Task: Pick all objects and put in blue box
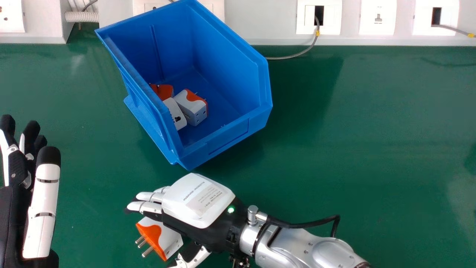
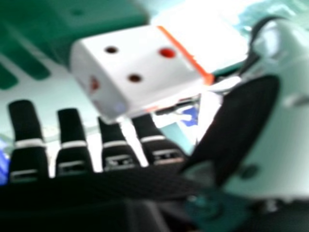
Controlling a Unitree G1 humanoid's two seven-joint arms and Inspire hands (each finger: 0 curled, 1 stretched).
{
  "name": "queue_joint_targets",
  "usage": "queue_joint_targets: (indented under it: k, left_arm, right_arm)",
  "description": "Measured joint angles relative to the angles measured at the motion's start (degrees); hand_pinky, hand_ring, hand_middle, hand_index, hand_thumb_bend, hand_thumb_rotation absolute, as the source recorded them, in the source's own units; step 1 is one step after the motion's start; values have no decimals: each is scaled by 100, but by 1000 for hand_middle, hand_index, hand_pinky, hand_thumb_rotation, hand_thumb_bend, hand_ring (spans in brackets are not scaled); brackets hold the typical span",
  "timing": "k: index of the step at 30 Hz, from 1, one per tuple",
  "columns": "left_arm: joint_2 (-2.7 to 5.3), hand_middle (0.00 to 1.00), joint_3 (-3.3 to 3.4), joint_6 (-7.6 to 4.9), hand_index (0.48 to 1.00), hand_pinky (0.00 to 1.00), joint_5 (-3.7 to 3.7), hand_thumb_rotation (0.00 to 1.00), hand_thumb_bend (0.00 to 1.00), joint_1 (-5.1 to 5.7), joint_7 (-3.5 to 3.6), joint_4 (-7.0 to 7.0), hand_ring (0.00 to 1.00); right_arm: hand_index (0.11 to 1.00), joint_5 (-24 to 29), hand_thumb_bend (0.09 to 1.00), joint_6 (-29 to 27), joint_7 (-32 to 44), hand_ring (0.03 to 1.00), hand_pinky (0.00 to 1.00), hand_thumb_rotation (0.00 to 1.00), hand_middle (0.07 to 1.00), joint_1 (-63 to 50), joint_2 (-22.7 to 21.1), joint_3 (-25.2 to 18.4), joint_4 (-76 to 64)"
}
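Note:
My right hand (image 1: 199,201) is palm down at the lower middle of the head view, fingers extended leftward, open. A white and orange plug adapter (image 1: 153,233) lies beside its palm between fingers and thumb, pins pointing left. The right hand view has the same adapter (image 2: 140,67) past the fingertips of my right hand (image 2: 114,147), socket holes facing the camera. The blue box (image 1: 230,70) stands farther back, tilted in the view. Inside it are a white and orange adapter (image 1: 194,108), a white one (image 1: 176,113) and an orange part (image 1: 163,91). My left hand (image 1: 44,208) is at the left edge, open.
A white wall panel with sockets (image 1: 377,16) runs along the back of the green table (image 1: 353,149). A grey cable (image 1: 293,56) comes out of it, passing behind the box's right side. A black cable (image 1: 308,225) loops over my right wrist.

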State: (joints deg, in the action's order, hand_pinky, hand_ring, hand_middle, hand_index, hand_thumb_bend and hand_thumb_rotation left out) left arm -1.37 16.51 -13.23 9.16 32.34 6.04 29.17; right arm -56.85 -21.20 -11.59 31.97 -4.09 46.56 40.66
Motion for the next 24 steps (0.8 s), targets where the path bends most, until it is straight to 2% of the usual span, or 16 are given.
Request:
queue_joint_targets:
  k: [4, 13, 24]
  left_arm:
    - [1, 1000, 2, 12, 1000, 1000, 2, 849, 455, 6, -3, 58, 1000]
    - [4, 1000, 16, 23, 1000, 1000, 9, 846, 464, 20, -24, 93, 1000]
    - [3, 1000, 47, 23, 1000, 1000, 55, 836, 453, 23, -14, 107, 1000]
  right_arm:
    - [859, -25, 528, 110, 33, 818, 671, 569, 875, 42, 41, 98, 44]
    - [851, -141, 520, 305, -55, 815, 672, 530, 867, 165, 126, 200, 214]
    - [815, -234, 525, 291, -563, 783, 652, 402, 832, 324, 202, 348, 655]
